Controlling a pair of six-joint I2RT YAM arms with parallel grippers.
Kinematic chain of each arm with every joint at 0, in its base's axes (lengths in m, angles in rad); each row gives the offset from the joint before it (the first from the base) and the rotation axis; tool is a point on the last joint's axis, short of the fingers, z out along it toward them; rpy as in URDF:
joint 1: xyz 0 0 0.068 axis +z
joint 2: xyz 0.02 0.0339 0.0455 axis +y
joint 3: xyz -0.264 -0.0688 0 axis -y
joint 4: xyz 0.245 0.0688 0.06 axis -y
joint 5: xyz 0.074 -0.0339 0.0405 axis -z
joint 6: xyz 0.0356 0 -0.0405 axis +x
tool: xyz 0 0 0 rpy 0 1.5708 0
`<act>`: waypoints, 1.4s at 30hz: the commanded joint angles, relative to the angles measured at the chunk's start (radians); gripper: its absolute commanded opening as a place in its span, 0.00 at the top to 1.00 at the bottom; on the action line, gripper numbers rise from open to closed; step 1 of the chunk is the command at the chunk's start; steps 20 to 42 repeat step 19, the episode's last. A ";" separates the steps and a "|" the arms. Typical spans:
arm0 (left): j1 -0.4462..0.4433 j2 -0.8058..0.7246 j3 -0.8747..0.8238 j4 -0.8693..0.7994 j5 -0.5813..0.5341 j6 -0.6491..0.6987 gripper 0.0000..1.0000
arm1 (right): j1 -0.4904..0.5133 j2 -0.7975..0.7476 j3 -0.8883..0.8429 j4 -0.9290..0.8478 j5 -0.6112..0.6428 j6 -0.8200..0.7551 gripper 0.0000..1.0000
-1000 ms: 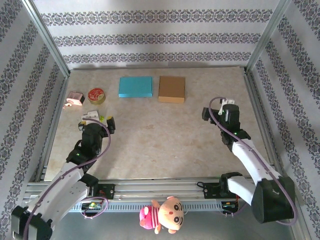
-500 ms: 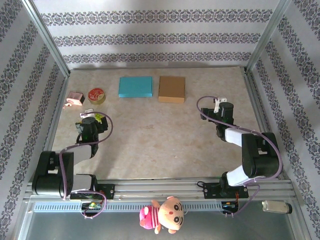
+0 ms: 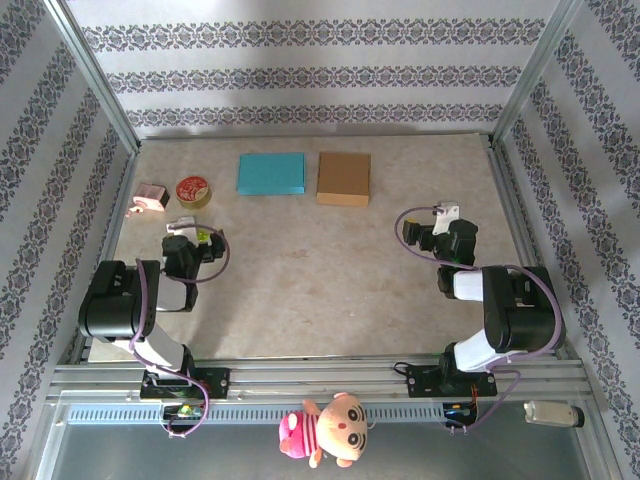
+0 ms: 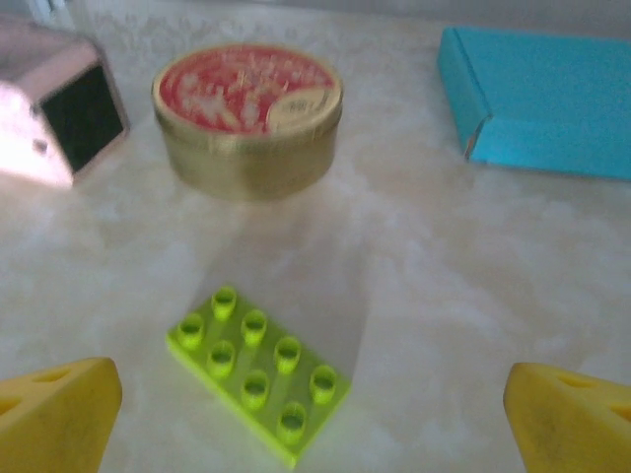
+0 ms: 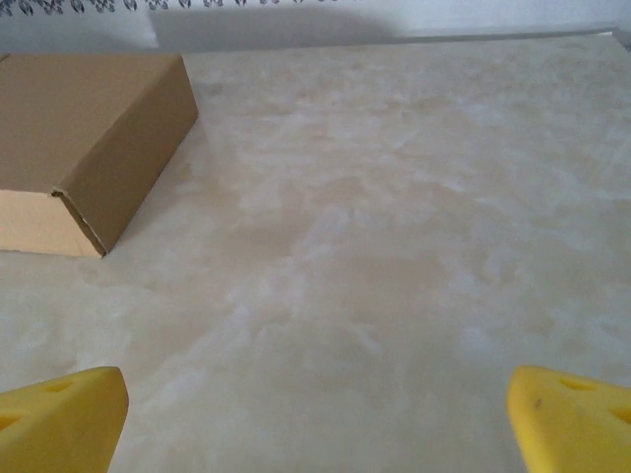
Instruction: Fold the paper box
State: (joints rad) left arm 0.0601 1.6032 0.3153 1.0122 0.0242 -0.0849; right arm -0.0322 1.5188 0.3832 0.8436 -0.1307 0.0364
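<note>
Table [image 3: 320,280]: beige marble pattern. Upper centre: turquoise paper box [image 3: 271,174], brown cardboard box [image 3: 343,178]. Upper left: pink block [image 3: 150,198]; tin [image 4: 246,116], red lid, gold side. Lime-green studded brick [image 4: 259,372]. Walls [image 3: 300,80]: white, grey floral stripes. Plush toy [image 3: 330,430], lower edge: pink, orange.

A lime brick [image 3: 204,237] lies right at the tip of the left claw [image 3: 190,238]. A round tin [image 3: 192,190] and a pink object [image 3: 150,199] lie beyond that claw, and the blue box [image 3: 271,174] sits farther out to its right. The brown box [image 3: 343,178] lies well ahead of the right claw [image 3: 432,230], off to its left.
</note>
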 commanded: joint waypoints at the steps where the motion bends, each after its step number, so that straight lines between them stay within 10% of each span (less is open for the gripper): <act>1: -0.040 -0.008 0.040 0.007 -0.048 0.045 0.01 | 0.046 0.005 -0.006 0.088 0.157 -0.006 0.02; 42: -0.040 -0.010 0.047 -0.020 -0.038 0.046 0.01 | 0.049 -0.007 -0.016 0.093 0.150 -0.018 0.02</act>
